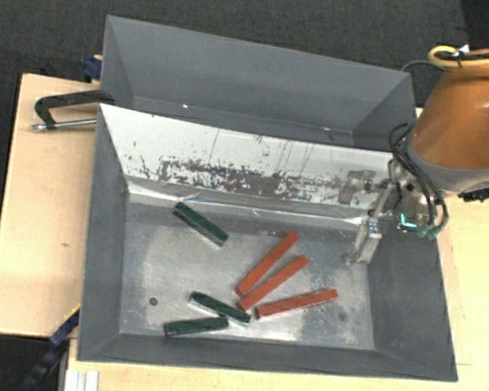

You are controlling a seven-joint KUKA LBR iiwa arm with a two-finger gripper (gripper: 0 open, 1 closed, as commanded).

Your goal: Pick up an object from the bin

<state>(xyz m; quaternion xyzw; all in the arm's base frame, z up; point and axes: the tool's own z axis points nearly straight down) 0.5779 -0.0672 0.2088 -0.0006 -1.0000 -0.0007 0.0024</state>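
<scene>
Two dark green bars [196, 326] lie side by side just inside the front wall of the bin [267, 363]. Behind them, three red bars [273, 282] fan out mid-floor, with bare floor to their left and right. A third green bar [200, 224] lies near the rear wall. The end effector [364, 251] hangs at the right rear corner, over bare floor and clear of the red bars; I cannot tell whether it is spread or pressed together.

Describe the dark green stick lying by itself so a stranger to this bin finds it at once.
Look in the grey metal bin, at the floor's far-left part below the scratched back wall. A dark green stick lies there aslant. Unlike the two other green sticks, which lie together near the front, it touches nothing.
</scene>
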